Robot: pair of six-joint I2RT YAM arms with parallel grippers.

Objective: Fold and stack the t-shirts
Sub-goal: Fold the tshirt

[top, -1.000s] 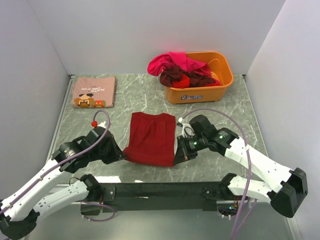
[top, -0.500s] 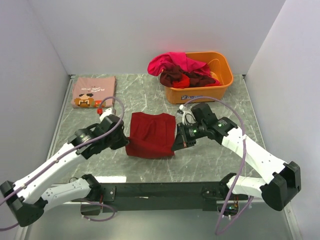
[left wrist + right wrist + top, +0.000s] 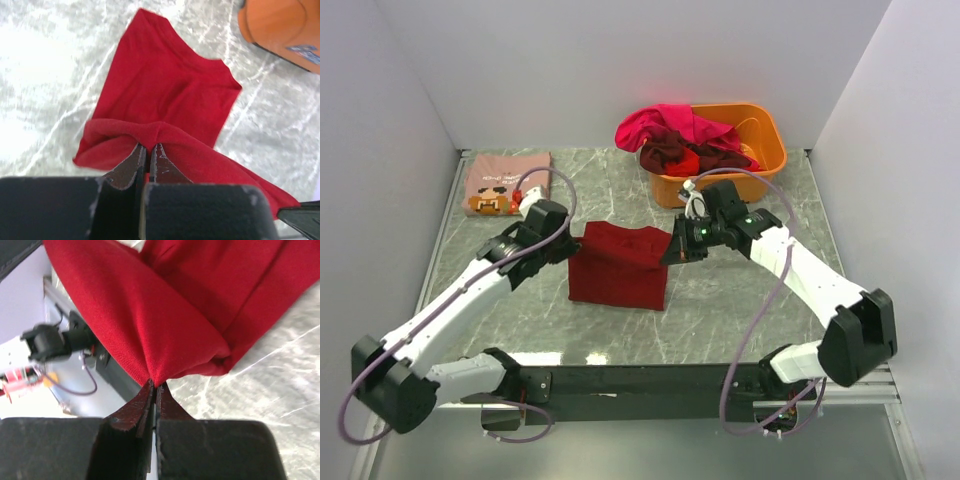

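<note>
Top external view: the left gripper (image 3: 570, 245) is clenched on the left edge of the dark red t-shirt (image 3: 618, 268), and the right gripper (image 3: 670, 250) is clenched on its right edge. Each wrist view shows the jaws pinched tight on a raised fold of red cloth. The shirt sits mid-table (image 3: 740, 300), its near part lifted and doubled over the flat far part. A folded dusty pink t-shirt (image 3: 507, 183) lies at the far left corner, well apart. At the far right, an orange tub (image 3: 718, 188) holds a heap of magenta, maroon and red t-shirts (image 3: 675, 135), with some draped over its left rim.
</note>
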